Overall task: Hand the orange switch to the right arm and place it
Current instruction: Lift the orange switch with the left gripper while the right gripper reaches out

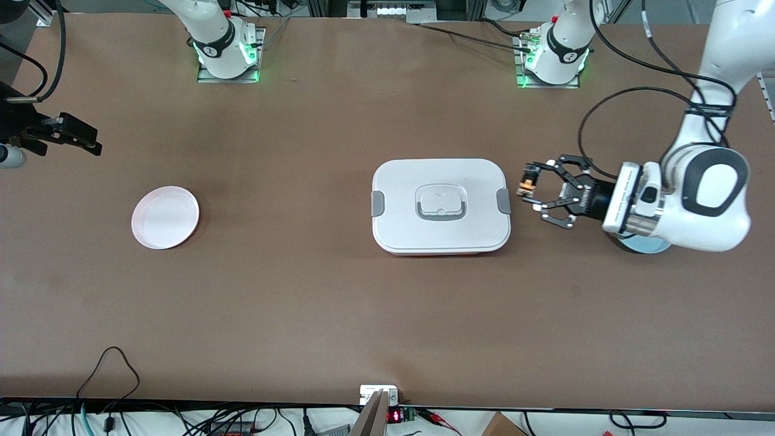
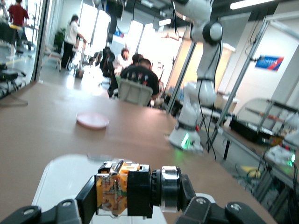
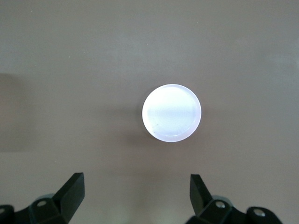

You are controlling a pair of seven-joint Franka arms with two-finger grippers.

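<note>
Left tool (image 1: 528, 189): black linked claw on the white left arm, pinched on the orange switch, up in the air over the brown counter (image 1: 339, 315), just beside the lunchbox's end toward the left arm.
Orange switch (image 1: 528, 183): tiny black cylindrical push-button part with an orange-amber block at one end, lying crosswise between the fingertips (image 2: 86, 201); silver ring (image 2: 169, 188) around its black barrel.
Lunchbox (image 1: 441, 206): white rectangular plastic box, lid on, grey clips at both ends, grey handle on top, mid-counter.
Right tool (image 3: 135, 191): fingers spread wide, nothing between them, over the counter at the right arm's end; this arm waits.
White plate (image 1: 164, 217): small round dish, toward the right arm's end, well apart from the lunchbox.
Pale blue plate (image 1: 645, 244): rim only showing beneath the left arm's wrist.
</note>
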